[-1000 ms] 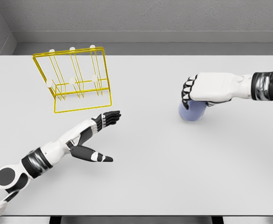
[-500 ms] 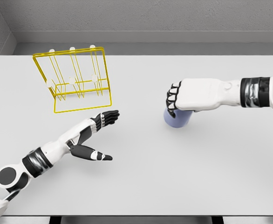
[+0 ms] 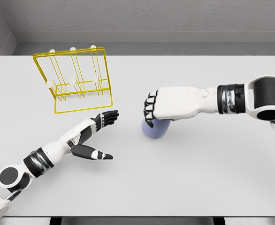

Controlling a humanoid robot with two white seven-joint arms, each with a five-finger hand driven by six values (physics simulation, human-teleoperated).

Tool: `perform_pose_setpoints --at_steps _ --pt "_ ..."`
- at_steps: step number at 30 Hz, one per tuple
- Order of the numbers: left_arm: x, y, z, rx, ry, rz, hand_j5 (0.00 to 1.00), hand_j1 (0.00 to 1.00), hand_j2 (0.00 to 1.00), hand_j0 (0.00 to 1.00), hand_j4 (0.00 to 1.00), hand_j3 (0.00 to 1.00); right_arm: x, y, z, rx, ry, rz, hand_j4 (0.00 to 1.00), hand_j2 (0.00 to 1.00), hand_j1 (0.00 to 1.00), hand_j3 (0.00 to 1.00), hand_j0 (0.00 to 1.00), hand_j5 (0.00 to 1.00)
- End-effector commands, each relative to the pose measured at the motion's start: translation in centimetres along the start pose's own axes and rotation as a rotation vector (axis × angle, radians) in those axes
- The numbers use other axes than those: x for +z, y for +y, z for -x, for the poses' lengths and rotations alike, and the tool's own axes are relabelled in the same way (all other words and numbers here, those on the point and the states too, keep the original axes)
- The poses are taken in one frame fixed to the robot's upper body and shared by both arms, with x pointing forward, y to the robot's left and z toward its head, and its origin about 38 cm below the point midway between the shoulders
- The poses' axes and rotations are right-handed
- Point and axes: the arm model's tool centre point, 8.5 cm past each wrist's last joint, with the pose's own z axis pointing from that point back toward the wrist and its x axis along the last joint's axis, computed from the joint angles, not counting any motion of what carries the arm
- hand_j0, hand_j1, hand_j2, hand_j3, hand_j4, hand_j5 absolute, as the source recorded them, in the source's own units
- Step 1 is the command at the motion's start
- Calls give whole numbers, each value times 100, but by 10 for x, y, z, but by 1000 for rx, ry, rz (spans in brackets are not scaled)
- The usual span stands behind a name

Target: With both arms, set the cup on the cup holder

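Grey walls back a plain white table (image 3: pixel 184 187); no writing shows. Right of the yellow wire cup holder (image 3: pixel 76 79), the right hand (image 3: pixel 163 104) curls over the lavender cup (image 3: pixel 155 129). Just below the holder, the left hand (image 3: pixel 93 136) lies spread, holding nothing.

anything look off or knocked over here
Nothing stands out. The yellow wire cup holder stands upright on the table, the right hand grips the blue cup from above, and the left hand is open between holder and cup.
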Motion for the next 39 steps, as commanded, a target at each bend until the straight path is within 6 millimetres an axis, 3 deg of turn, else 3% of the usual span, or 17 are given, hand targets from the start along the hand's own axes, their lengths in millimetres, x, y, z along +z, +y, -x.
perform_pose_setpoints --at_steps 1,9,16,18,20,29,33,35,37,39 --pt "0 0 0 3 0 -2 100 100 100 100 100 100 -9 -1 -4 -8 -24 12 46 46 46 46 46 46" --pt "-1 3 2 6 -1 -14 100 100 100 100 100 100 -35 -3 -19 -13 -94 30 46 46 46 46 46 46" --pt "-2 3 4 11 1 -18 100 100 100 100 100 100 -37 3 -20 -13 -92 18 47 47 47 47 47 47" --pt "-3 4 3 9 -3 -20 100 100 100 100 100 100 -37 4 -20 -6 -86 11 59 59 59 59 59 59" --pt "-3 4 3 9 -3 -18 100 100 100 100 100 100 -38 5 -20 -10 -87 11 97 97 97 97 97 97" --pt "-3 6 4 7 2 -22 100 100 100 100 100 100 -26 3 -13 -12 -56 19 99 99 99 99 99 99" --pt "-7 8 5 9 -1 -30 100 100 100 100 100 100 32 -24 15 -31 64 123 100 100 100 100 100 100" --pt "-9 7 5 13 -6 -30 100 100 100 100 100 100 98 -38 30 -79 171 220 100 100 100 100 100 100" --pt "-9 6 5 14 -7 -30 100 100 100 100 100 100 136 -30 36 -126 258 281 100 100 100 100 100 100" --pt "-10 5 4 14 -10 -26 100 100 100 100 100 100 180 -9 38 -193 380 367 100 100 100 100 100 100"
